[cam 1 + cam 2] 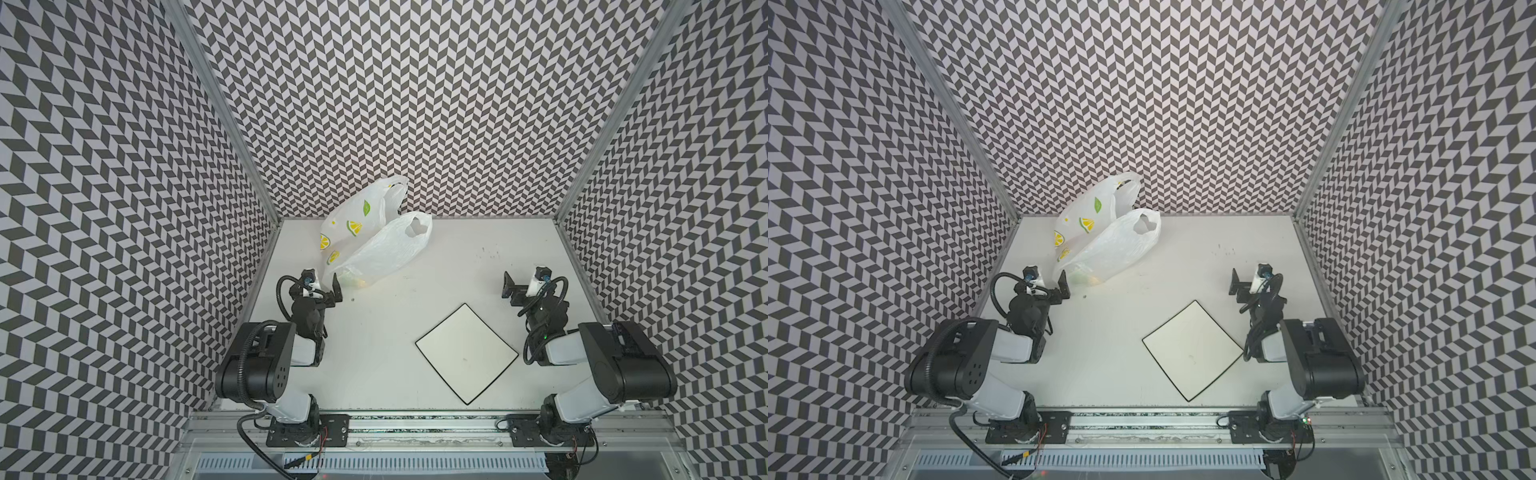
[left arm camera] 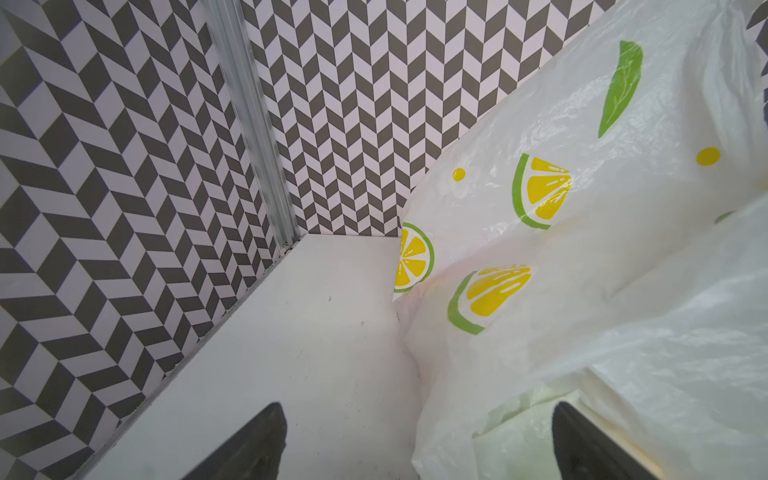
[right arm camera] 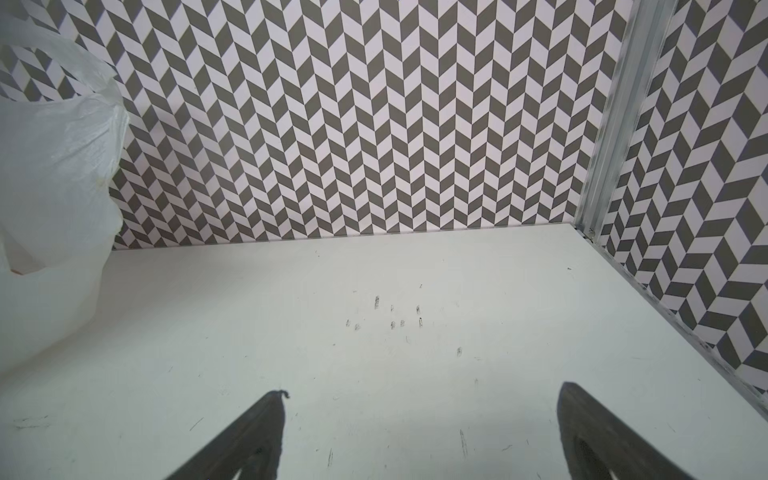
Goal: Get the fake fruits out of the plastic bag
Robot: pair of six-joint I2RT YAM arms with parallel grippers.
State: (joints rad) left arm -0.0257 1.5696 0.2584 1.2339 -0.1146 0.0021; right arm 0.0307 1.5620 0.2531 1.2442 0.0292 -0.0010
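Observation:
The plastic bag (image 1: 376, 245) (image 1: 1111, 245), translucent white with printed lemon slices, lies at the back left of the table, its handles toward the back wall. A dim yellowish shape of fake fruits (image 1: 360, 283) (image 1: 1093, 281) shows through its near end; the rest are hidden. My left gripper (image 1: 324, 291) (image 1: 1051, 286) stands open at that near end. In the left wrist view the bag (image 2: 582, 257) reaches between the spread fingers of that gripper (image 2: 417, 409), ungripped. My right gripper (image 1: 521, 286) (image 1: 1248, 282) (image 3: 422, 392) is open over bare table, with the bag (image 3: 50, 187) far to its side.
A white square plate (image 1: 467, 353) (image 1: 1192, 351) with a black rim lies empty at the front, right of the middle. Patterned walls close the table on three sides. The arm bases sit on a rail along the front edge.

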